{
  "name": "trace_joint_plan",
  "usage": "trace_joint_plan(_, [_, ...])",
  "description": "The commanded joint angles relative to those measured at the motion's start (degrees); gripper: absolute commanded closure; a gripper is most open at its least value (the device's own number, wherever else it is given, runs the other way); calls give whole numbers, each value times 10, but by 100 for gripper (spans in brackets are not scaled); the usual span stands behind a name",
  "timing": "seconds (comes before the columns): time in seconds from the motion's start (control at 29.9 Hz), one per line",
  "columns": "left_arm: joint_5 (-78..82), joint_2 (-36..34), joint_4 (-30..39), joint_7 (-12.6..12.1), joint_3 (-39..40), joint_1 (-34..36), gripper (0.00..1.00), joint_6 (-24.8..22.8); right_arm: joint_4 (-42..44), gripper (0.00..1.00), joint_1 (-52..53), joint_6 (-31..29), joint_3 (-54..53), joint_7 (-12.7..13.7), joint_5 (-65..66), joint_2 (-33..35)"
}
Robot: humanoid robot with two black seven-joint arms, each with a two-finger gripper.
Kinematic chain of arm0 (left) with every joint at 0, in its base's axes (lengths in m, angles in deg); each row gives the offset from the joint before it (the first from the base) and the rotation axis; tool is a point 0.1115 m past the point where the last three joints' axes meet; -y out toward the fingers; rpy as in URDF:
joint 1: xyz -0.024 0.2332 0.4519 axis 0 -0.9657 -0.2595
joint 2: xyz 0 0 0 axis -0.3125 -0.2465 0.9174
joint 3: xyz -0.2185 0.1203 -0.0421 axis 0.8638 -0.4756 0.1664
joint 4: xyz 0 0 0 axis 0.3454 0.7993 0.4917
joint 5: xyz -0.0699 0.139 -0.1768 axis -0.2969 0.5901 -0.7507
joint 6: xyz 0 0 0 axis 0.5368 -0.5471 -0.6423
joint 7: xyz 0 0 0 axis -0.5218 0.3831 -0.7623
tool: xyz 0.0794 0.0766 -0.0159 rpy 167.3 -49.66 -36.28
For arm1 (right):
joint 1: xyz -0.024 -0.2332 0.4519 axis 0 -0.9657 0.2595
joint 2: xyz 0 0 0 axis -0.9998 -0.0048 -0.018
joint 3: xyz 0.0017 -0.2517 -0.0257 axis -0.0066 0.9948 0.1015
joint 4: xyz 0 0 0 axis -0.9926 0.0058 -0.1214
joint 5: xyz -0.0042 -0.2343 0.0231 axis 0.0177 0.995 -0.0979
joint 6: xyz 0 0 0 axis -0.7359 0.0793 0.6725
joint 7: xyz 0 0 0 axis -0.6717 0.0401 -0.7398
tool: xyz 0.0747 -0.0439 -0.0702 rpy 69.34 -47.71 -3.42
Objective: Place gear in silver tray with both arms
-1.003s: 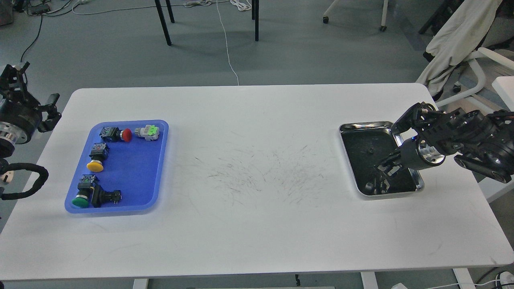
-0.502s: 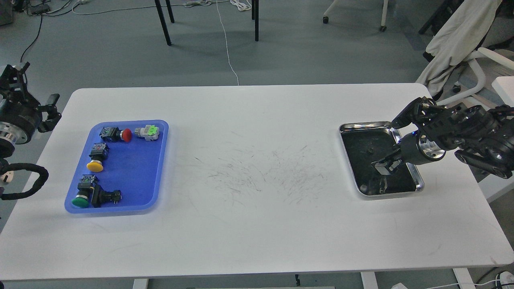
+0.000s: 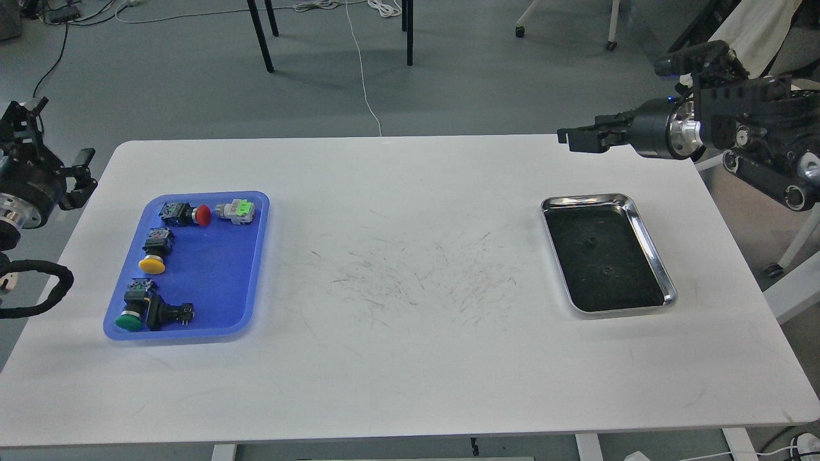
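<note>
The right black claw [image 3: 573, 138], whose finger gap cannot be told, hovers high beyond the shiny rectangular steel tray [image 3: 648, 240], apparently clearing it with two small dark gears [image 3: 590, 242] inside.

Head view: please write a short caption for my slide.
Right hand raised beyond the silver tray; push-button switches wait in the blue tray.

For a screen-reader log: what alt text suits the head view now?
A silver tray holding two small dark gears sits at the white table's right, the right gripper raised beyond it. A blue tray of push buttons lies left.
</note>
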Motion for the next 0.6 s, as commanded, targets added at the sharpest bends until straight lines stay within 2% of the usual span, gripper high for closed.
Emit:
trace_joint_plan(0.0, [1, -14, 11, 1, -1, 0, 1, -19, 0, 18, -13, 16, -84, 2, -44, 13])
trace_joint_plan(0.17, [1, -39, 58, 2, -1, -9, 1, -22, 1, 18, -56, 27, -157, 7, -194, 16])
trace_joint_plan(0.33, [3, -87, 164, 10, -1, -40, 1, -22, 0, 17, -107, 63, -198, 7, -335, 25])
trace_joint_plan(0.43, [7, -96, 218, 22, -2, -50, 1, -22, 1, 17, -128, 67, -232, 7, -377, 25])
trace_joint_plan(0.57, [23, -116, 285, 24, -11, -55, 1, -10, -2, 16, -170, 69, -295, 7, -422, 26])
